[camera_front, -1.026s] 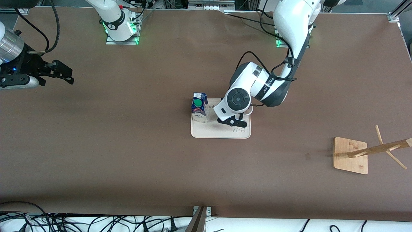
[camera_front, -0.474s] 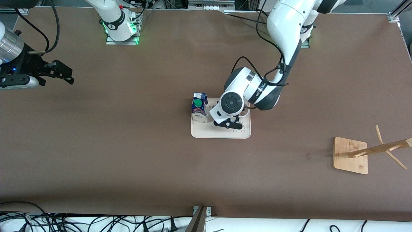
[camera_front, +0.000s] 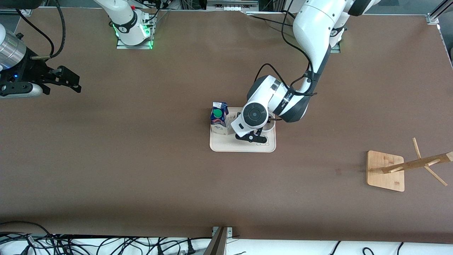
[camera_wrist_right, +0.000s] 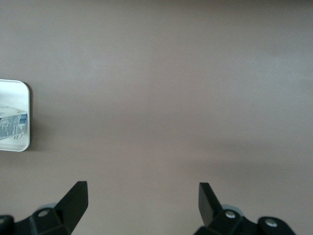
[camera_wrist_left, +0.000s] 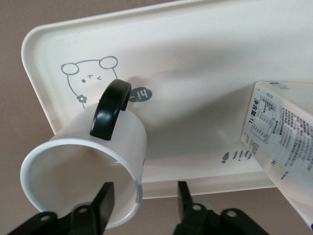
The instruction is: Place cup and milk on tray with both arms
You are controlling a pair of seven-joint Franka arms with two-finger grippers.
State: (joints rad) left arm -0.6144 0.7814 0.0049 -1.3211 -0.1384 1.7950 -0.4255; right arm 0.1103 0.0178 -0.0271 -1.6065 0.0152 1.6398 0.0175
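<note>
The cream-white tray [camera_front: 240, 147] lies mid-table. The milk [camera_front: 219, 118] stands on its end toward the right arm; the left wrist view shows its printed side [camera_wrist_left: 288, 142]. The white cup [camera_wrist_left: 132, 142] with its black handle [camera_wrist_left: 110, 107] stands on the tray [camera_wrist_left: 195, 58]; its face is hidden. In the front view only its rim [camera_front: 271, 124] shows under the left wrist. My left gripper [camera_wrist_left: 144, 200] is open, one finger inside the cup's rim and one outside. My right gripper [camera_front: 67, 83] waits open and empty over bare table at the right arm's end [camera_wrist_right: 142, 200].
A bamboo square base with a leaning pegged pole [camera_front: 385, 170] stands toward the left arm's end, nearer the front camera than the tray. The right wrist view shows a tray corner [camera_wrist_right: 22, 85] with the milk [camera_wrist_right: 12, 125] at its edge.
The left wrist has shifted a little over the tray toward the milk, with the cup under it, and is still moving. The right arm has not moved.
</note>
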